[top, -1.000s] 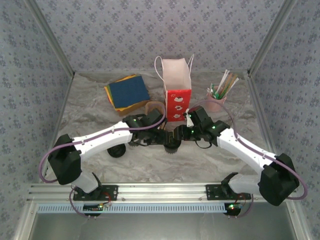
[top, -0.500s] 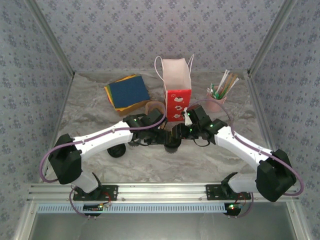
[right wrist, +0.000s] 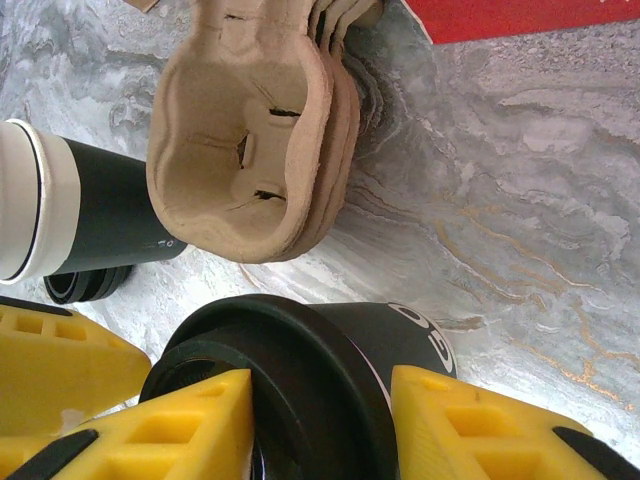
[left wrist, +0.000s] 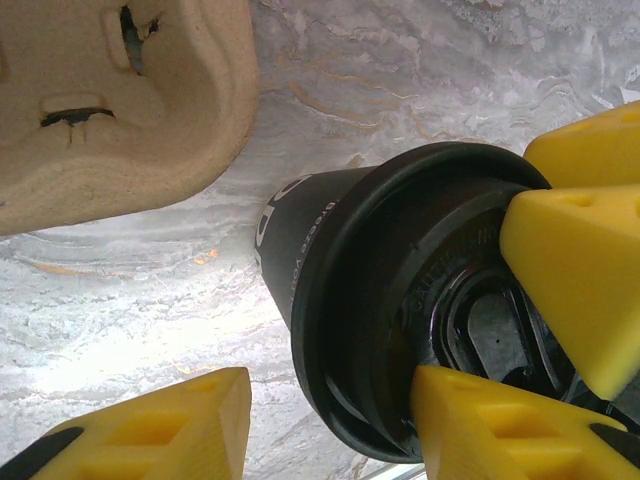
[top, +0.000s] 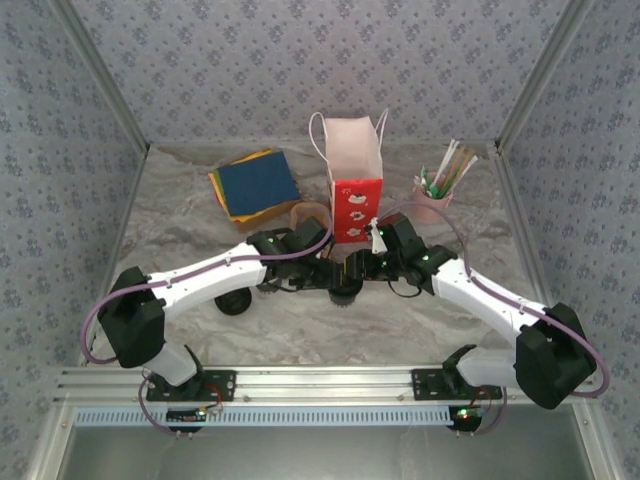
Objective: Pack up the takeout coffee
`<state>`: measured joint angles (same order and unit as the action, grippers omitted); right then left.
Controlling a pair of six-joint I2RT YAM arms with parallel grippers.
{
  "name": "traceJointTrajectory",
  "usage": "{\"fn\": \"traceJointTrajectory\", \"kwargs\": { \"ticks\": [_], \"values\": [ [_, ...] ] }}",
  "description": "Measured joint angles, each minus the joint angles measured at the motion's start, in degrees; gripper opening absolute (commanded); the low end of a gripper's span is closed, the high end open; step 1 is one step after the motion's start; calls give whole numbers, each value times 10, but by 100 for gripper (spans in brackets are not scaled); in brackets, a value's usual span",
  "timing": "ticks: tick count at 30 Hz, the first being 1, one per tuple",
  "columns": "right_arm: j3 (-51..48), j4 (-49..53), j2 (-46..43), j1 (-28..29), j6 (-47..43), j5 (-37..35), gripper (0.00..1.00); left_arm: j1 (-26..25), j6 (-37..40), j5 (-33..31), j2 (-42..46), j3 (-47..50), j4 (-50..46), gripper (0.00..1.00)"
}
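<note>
Right gripper (right wrist: 320, 388) is clasping the small dark black-lidded paper cup (right wrist: 400, 335), next probably needing a lift into the red-and-white paper bag (top: 352, 170) ahead.

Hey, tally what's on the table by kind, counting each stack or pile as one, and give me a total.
Paper bag: 1
Lidded coffee cup: 1
Lidless cup stack: 1
Pulp carrier stack: 1
Loose black lid pile: 1
Coloured sheet pile: 1
Pink cup of sticks: 1
Total: 7
</note>
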<state>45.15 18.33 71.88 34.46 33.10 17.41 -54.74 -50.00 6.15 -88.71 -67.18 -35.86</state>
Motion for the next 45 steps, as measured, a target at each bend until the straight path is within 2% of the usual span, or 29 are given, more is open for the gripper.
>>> {"fn": "traceJointTrajectory", "kwargs": {
  "ticks": [6, 12, 18, 24, 38, 45],
  "values": [
    [7, 14, -3, 0, -1, -3, 46, 0, 0, -1, 1, 0, 0, 46],
    [40, 89, -10, 0, -17, -14, 51, 0, 0, -2, 1, -2, -1, 46],
    [50, 118, -35, 0, -26, -15, 44, 0, 0, -2, 1, -2, -2, 46],
    [15, 104, -40, -1, -25, -7, 40, 0, 0, -2, 1, -3, -3, 46],
    [-8, 68, -43, -2, -25, 6, 37, 0, 5, -1, -2, -4, -3, 46],
    [-5, 73, -48, -2, -25, 4, 40, 0, 5, -1, -2, -4, -3, 46]
  ]
}}
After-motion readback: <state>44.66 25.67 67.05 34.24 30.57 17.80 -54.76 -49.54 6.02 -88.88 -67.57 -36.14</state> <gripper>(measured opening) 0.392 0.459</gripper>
